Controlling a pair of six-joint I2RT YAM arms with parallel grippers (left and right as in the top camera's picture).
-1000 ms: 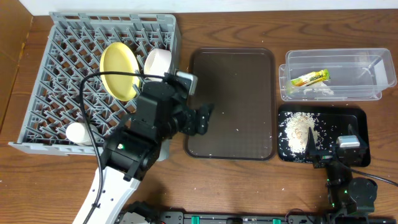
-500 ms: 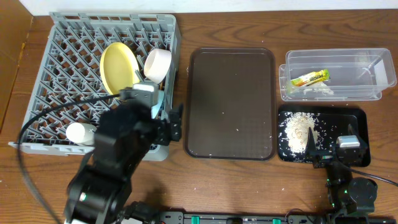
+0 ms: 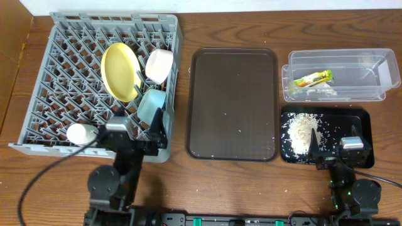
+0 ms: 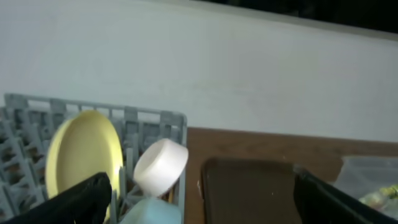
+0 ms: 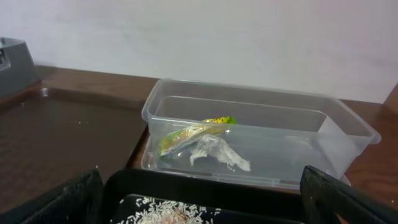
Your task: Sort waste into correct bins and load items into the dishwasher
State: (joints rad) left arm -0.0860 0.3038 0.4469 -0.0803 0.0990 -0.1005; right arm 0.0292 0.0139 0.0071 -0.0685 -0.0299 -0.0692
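The grey dish rack (image 3: 63,56) stands at the left and holds the yellow plate (image 3: 120,70) on edge, the small white bowl (image 3: 159,64) and the light-blue bowl (image 3: 152,105). All three show in the left wrist view: plate (image 4: 81,152), white bowl (image 4: 161,167), blue bowl (image 4: 152,211). I see no chopsticks. The clear tub (image 3: 367,94) holds the yellow-green wrapper (image 3: 313,78) and the white tissue (image 5: 214,152). The black tray (image 3: 358,119) holds whitish crumbs (image 3: 303,132). My left gripper (image 3: 137,129) is open and empty at the rack's front edge. My right gripper (image 3: 333,145) is open and empty over the black tray's front.
The dark brown serving tray (image 3: 233,103) lies in the middle with a few specks on it. A small white round object (image 3: 81,133) lies in the rack's front left. A few crumbs dot the table in front.
My left arm has moved left from beside the brown tray to the rack's front edge. The light-blue bowl now shows in the rack. The right arm has not moved.
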